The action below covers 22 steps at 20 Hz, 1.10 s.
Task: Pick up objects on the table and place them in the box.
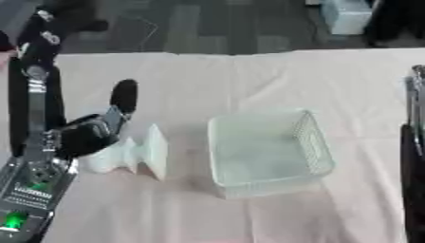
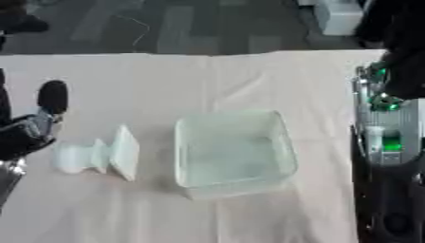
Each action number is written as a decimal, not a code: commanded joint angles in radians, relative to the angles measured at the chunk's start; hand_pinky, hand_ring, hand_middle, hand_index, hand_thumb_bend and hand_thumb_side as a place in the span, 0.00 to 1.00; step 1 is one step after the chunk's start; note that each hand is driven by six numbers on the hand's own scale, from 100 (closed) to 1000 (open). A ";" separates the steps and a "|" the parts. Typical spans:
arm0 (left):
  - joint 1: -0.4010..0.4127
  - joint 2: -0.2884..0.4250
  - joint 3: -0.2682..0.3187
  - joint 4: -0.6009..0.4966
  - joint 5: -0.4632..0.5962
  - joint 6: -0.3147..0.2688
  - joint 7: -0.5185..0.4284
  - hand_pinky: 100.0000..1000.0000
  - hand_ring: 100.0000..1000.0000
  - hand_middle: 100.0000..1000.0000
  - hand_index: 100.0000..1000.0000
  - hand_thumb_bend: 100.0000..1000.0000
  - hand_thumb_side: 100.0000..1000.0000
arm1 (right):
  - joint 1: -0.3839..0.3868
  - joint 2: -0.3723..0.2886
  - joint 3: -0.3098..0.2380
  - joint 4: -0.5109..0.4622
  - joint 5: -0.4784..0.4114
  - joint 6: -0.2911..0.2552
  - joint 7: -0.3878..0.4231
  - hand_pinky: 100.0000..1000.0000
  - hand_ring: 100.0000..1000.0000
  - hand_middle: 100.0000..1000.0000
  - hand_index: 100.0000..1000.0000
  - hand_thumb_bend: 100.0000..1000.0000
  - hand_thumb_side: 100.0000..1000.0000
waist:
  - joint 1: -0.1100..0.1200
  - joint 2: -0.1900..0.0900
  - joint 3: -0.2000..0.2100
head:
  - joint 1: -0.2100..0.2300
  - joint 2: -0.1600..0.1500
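The surface (image 1: 249, 80) is covered with a pale pink-beige cloth, plain and without any pattern. The box (image 1: 267, 151) is translucent with a light green-white tint, and its right wall has a fine grid pattern. The object (image 1: 137, 154) lying just beside it on the left is white to very pale green, also a little translucent. The left hand (image 1: 91, 133) is black, with a rounded black fingertip above it, and the left arm (image 1: 32, 180) is black with silver parts and a bright green light low down. The right arm (image 2: 386, 137) is black and silver-grey, with green lights too. The floor (image 1: 216, 28) beyond is dark grey, in rectangular tiles of different grey tones.
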 commanded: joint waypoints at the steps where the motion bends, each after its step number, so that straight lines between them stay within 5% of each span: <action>1: -0.017 0.076 0.024 -0.012 0.062 0.032 -0.064 0.75 0.64 0.79 0.82 0.12 0.62 | -0.007 -0.020 -0.004 -0.013 -0.015 -0.001 0.003 0.41 0.24 0.22 0.40 0.00 0.92 | 0.004 -0.015 0.000 | 0.002 0.000; 11: -0.017 0.290 0.061 -0.012 0.294 0.170 -0.431 0.82 0.66 0.82 0.86 0.04 0.62 | -0.009 -0.018 -0.002 -0.013 -0.026 0.004 0.008 0.41 0.23 0.22 0.40 0.00 0.92 | 0.026 -0.022 -0.021 | 0.046 0.000; 18: -0.029 0.453 0.073 -0.012 0.132 0.316 -0.932 0.92 0.75 0.86 0.89 0.14 0.66 | -0.003 -0.015 0.005 -0.013 -0.029 0.024 0.004 0.41 0.24 0.23 0.40 0.00 0.92 | 0.041 -0.026 -0.038 | 0.070 0.000; 22: -0.049 0.492 0.075 -0.012 0.067 0.321 -1.079 0.95 0.78 0.88 0.91 0.24 0.63 | -0.004 -0.015 0.007 -0.013 -0.033 0.027 0.006 0.41 0.24 0.23 0.40 0.00 0.92 | 0.044 -0.026 -0.045 | 0.070 0.000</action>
